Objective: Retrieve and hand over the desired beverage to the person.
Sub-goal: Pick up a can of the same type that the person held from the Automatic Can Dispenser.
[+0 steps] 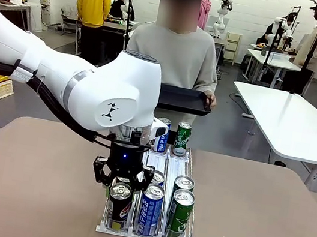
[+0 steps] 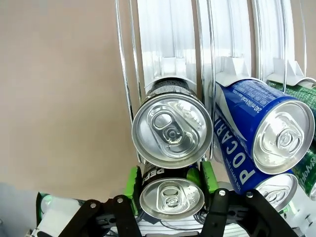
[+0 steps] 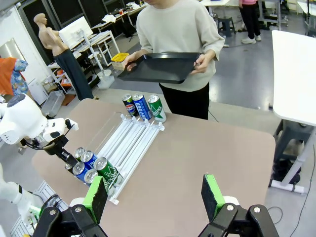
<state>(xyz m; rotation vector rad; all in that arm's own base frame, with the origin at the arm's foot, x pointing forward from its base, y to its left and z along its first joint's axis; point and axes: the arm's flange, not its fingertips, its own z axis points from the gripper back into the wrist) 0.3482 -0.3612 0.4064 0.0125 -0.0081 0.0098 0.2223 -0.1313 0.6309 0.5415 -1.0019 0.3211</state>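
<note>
In the left lane of a clear wire rack [image 1: 145, 235], at its near end, stands a black Pepsi can [image 1: 119, 206]. My left gripper [image 1: 122, 179] comes down on it from above. In the left wrist view its green pads [image 2: 132, 183] press both sides of that Pepsi can [image 2: 172, 197], so my left gripper [image 2: 170, 180] is shut on it. A second black can [image 2: 172, 129] sits just behind. The person [image 1: 175, 54] in a grey sweatshirt stands at the far side holding a black tray [image 1: 183, 98]. My right gripper [image 3: 154, 197] hangs open high above the table.
Blue Pocari cans [image 1: 150, 208] and green cans [image 1: 180, 213] fill the neighbouring lanes. More cans [image 1: 182, 138] stand at the rack's far end below the tray. A white table [image 1: 294, 126] is off to the right. Brown tabletop lies bare on both sides of the rack.
</note>
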